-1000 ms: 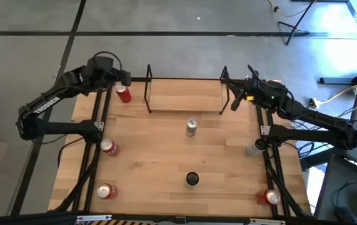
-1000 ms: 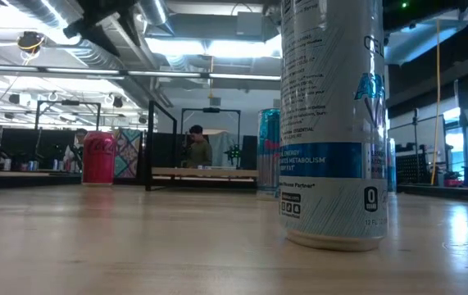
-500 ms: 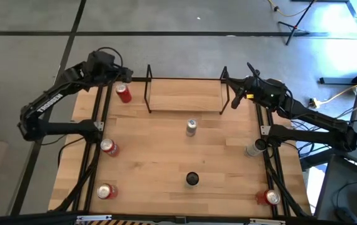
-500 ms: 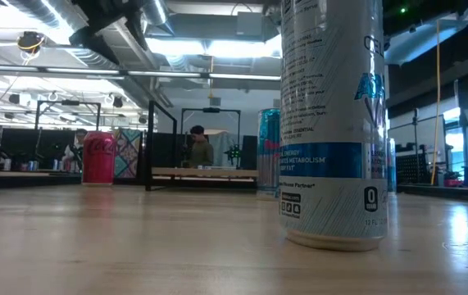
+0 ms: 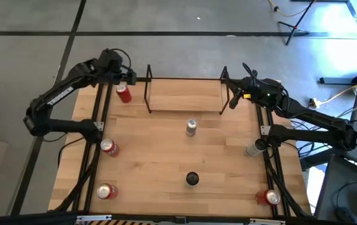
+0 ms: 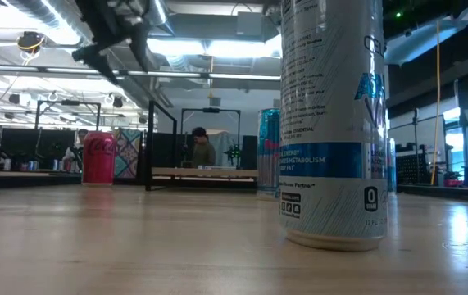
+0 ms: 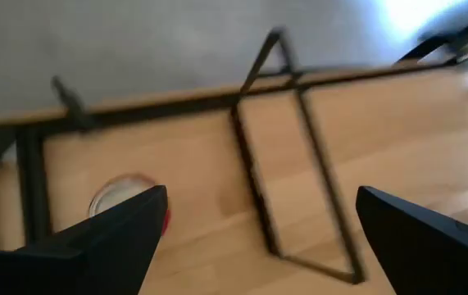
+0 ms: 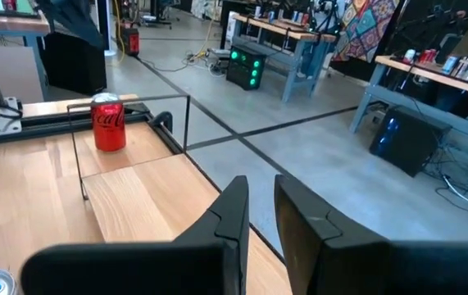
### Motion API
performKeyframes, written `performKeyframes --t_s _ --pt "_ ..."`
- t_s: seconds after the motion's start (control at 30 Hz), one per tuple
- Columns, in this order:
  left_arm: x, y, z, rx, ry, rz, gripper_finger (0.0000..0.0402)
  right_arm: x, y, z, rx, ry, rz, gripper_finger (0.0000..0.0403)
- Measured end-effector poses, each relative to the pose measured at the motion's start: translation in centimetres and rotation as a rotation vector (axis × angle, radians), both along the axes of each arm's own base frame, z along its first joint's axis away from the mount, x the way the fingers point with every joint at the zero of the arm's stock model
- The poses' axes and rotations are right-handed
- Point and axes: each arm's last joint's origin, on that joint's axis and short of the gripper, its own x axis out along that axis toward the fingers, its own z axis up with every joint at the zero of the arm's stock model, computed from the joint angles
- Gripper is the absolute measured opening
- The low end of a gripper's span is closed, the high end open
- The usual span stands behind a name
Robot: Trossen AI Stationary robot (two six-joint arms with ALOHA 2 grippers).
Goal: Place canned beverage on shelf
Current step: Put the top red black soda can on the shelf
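Note:
A red can [image 5: 124, 94] stands upright on its base at the table's far left corner, left of the shelf [image 5: 184, 95]. It also shows from above in the left wrist view [image 7: 123, 197] and beyond the shelf's rods in the right wrist view [image 8: 108, 121]. My left gripper [image 5: 127, 80] hovers above that can and slightly beyond it. It is tipped downward and its fingers [image 7: 119, 238] are spread wide with nothing between them. My right gripper [image 5: 233, 100] waits shut [image 8: 260, 205] at the shelf's right end, pointing nearly level along the shelf.
A silver can [image 5: 191, 127] stands in front of the shelf and a dark-topped can [image 5: 192, 179] stands nearer. Two red cans [image 5: 109, 147] [image 5: 106, 191] stand along the left rail. A silver can [image 5: 253, 148] and a red one [image 5: 268, 197] stand by the right rail. A person [image 6: 201, 147] is in the room beyond.
My left gripper has barely moved sideways, staying near the red can beside the shelf's left end frame. It has sunk a little and tipped further downward. The cans have not moved.

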Motion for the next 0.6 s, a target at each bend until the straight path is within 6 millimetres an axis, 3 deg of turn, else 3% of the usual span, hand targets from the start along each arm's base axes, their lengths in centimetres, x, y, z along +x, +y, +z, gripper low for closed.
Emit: performKeyframes --t_s 0.27,0.6 --pt "-0.1 4.3 -2.1 -0.231 0.324 0.077 0.0391 0.0 0.0 0.0 0.004 0.0 0.012 0.0051" --pt "0.4 7.9 -5.9 -0.375 0.424 0.065 0.0391 0.0 0.0 -0.2 0.032 0.006 0.01 0.0051"
